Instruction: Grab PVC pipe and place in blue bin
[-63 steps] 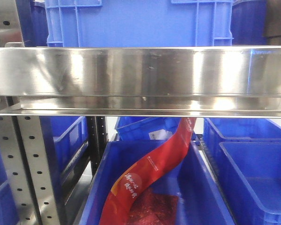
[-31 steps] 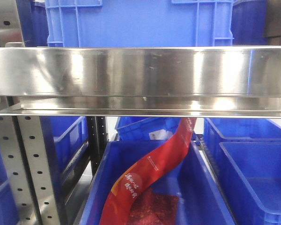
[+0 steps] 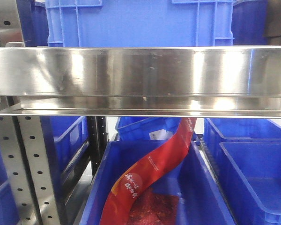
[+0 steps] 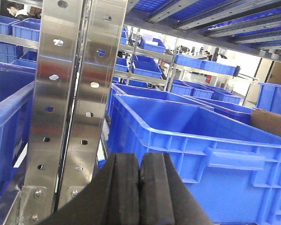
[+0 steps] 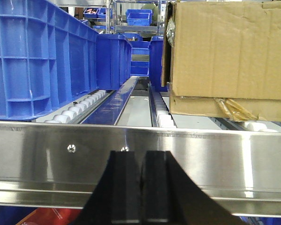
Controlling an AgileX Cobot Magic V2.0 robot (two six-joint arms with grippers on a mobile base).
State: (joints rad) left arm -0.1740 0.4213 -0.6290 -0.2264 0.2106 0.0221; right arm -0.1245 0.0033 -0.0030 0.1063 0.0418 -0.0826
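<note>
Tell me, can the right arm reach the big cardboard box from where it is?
Probably not straight away. The right gripper is shut and empty, and the steel shelf rail runs across right in front of it. The cardboard box sits behind and above that rail.

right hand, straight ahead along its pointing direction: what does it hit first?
Probably the steel shelf rail spanning the view just beyond the shut right hand. The cardboard box sits further back and higher. Depth is uncertain.

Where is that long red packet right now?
In the front view, the red packet lies in the blue bin at bottom centre, below the steel shelf rail, slanting from lower left up to the bin's back edge.
</note>
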